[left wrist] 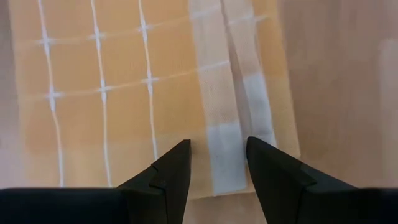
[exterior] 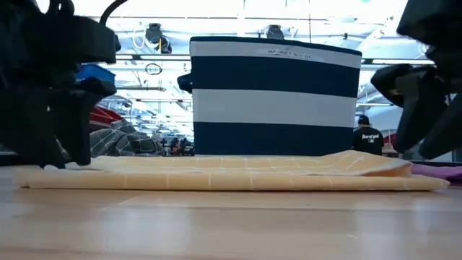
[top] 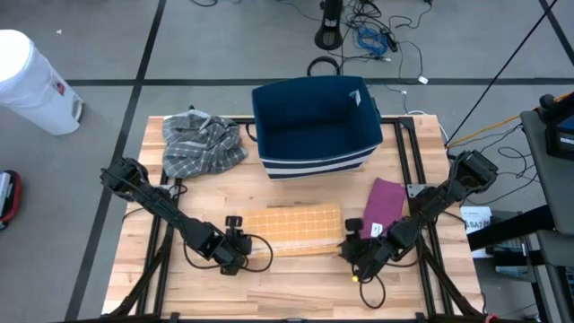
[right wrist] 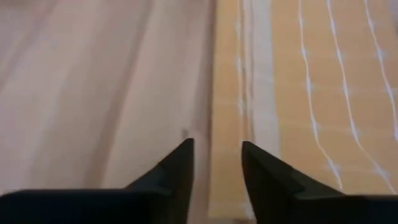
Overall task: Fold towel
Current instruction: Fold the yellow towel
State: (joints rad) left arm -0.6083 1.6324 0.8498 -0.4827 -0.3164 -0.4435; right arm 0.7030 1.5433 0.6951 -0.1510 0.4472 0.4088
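Observation:
A yellow towel with a white grid point(top: 291, 231) lies folded into a long flat strip in the middle of the table, several layers thick in the low view point(exterior: 231, 173). My left gripper point(top: 238, 246) is at the strip's left end, open, with its fingers point(left wrist: 217, 146) over the white-banded edge point(left wrist: 227, 155). My right gripper point(top: 352, 250) is at the right end, open, its fingers point(right wrist: 217, 146) standing either side of the towel's edge point(right wrist: 233, 93). In the low view it hangs above the towel point(exterior: 422, 108). My left gripper point(exterior: 61, 155) points down at the towel's left end, and its fingertips reach down to the cloth in the low view; I cannot tell whether they touch it. The towel lies flat there.
A navy basket with white stripes point(top: 314, 126) stands behind the towel at the table's far side. A grey plaid cloth point(top: 202, 144) lies crumpled at the far left. A magenta cloth point(top: 384, 205) lies right of the towel. Bare wood runs along the near edge point(top: 287, 287).

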